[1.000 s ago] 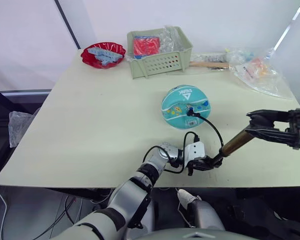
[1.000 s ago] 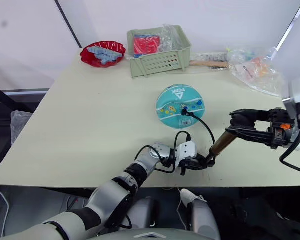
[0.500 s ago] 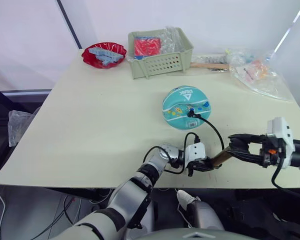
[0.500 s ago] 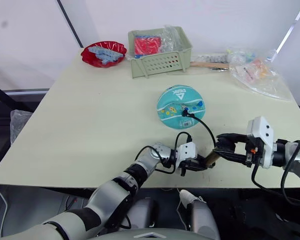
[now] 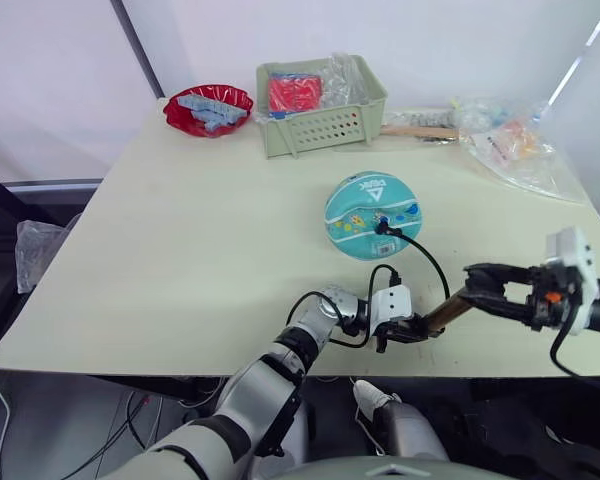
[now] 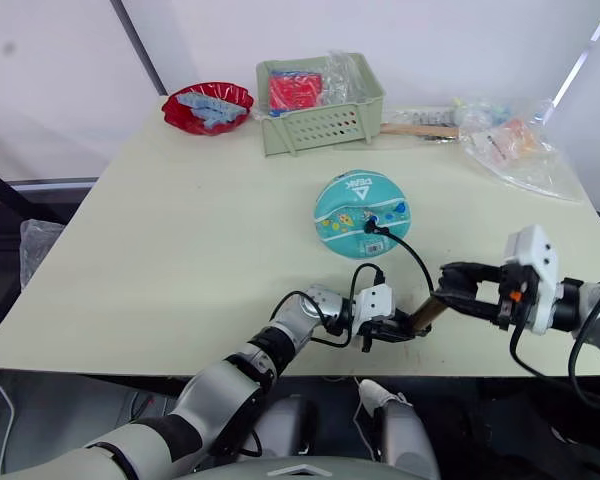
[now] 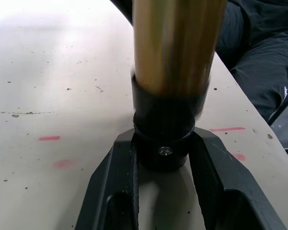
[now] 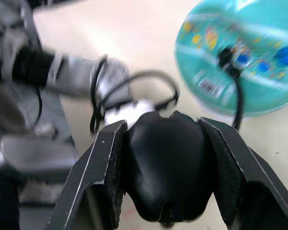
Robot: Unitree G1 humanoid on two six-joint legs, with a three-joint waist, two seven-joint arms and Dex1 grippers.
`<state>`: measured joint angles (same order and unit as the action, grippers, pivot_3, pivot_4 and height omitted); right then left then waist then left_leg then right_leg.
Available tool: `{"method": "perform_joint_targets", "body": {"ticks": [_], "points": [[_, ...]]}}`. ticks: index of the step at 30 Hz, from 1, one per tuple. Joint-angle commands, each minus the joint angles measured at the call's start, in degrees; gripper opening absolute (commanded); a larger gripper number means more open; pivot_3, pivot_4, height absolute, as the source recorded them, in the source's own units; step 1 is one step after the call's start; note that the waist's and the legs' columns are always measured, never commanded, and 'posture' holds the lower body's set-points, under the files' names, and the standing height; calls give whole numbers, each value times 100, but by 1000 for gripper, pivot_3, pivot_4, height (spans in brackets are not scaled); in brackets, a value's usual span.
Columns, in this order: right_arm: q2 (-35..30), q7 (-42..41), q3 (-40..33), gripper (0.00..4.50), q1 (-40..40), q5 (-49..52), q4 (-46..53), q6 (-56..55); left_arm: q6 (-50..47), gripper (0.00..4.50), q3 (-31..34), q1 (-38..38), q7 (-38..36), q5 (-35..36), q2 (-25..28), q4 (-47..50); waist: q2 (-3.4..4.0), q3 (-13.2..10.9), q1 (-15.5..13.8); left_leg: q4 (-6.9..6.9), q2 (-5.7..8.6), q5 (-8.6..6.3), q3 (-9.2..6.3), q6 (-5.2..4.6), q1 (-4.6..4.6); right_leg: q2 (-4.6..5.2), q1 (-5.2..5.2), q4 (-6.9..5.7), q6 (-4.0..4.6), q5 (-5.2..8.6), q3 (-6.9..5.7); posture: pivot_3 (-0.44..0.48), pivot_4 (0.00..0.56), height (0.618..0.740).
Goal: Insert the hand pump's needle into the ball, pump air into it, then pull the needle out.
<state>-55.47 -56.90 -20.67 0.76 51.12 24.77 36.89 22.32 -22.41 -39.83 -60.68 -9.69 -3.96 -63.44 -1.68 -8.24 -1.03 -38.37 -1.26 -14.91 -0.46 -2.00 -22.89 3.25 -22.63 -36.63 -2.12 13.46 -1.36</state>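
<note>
The teal ball (image 5: 372,213) rests mid-table. A thin black hose (image 5: 427,262) loops from the hand pump (image 5: 445,308) up to a black fitting (image 8: 226,57) seated on the ball; the needle itself is hidden inside it. The pump leans near the table's front edge. My left gripper (image 5: 408,328) is shut on its black base (image 7: 163,129), below the brass cylinder (image 7: 175,43). My right gripper (image 5: 472,285) is shut on the black T-handle (image 8: 165,163), close to the cylinder's top.
At the table's back edge stand a green basket (image 5: 320,98) with packets, a red bowl (image 5: 207,108), a wooden stick (image 5: 418,129) and crumpled plastic bags (image 5: 515,145). The pump's base sits close to the table's front edge (image 5: 280,372).
My right gripper pushed the T-handle down toward the base, shortening the pump, then drew it back out slightly. The left gripper and the ball stayed put.
</note>
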Motion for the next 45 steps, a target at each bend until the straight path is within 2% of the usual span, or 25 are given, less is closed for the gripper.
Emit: {"method": "perform_joint_targets", "body": {"ticks": [1,10,16,21,28,33,37,45], "points": [[-260,146,-846,1835,-328,635,194,332,-259,1047,-190,273,-58,-320,220,-426,2,-3,0,0,0,0,-2,0,-1,0,0,0,0,0,-2,0,150,738],[-1047,284,-1702,1835,-1207,1344,-175,1107,-237,1047,-226,282,-45,-350,174,-464,24,-18,5,0,-1,0,1,0,-3,-1,-3,0,-1,0,-1,0,150,738],[-1459,227,-1857,1835,-1753,1441,-541,1376,-224,1047,-240,277,-31,-356,152,-487,35,-28,2,0,0,0,5,0,-7,1,-6,1,-1,0,3,0,150,738],[-1534,132,-1823,1835,-1798,1382,-563,1520,-214,1047,-244,275,-27,-359,150,-496,45,-36,2,0,2,0,7,0,-9,6,-7,2,-2,0,3,0,150,738],[-1053,8,-1349,1835,-947,1062,20,1450,-197,1047,-252,283,-16,-365,146,-493,37,-30,-1,0,1,0,3,0,-6,4,-5,3,-22,-11,-2,0,150,738],[-614,42,-877,1835,-372,730,321,1126,-199,1047,-258,278,-2,-364,141,-494,-3,5,8,0,-4,0,-1,0,3,-3,3,2,-22,-10,-3,0,150,738],[-222,19,-295,1835,125,170,398,654,-197,1047,-261,275,-2,-372,138,-501,-46,44,7,1,-7,0,-8,0,6,-6,5,3,-32,-3,-9,0,150,738],[505,66,723,1833,753,-1155,48,-588,-192,1047,-241,286,-10,-381,154,-482,-56,59,6,4,-6,0,-13,0,6,-5,6,3,-25,-4,-11,0,150,738]]}}
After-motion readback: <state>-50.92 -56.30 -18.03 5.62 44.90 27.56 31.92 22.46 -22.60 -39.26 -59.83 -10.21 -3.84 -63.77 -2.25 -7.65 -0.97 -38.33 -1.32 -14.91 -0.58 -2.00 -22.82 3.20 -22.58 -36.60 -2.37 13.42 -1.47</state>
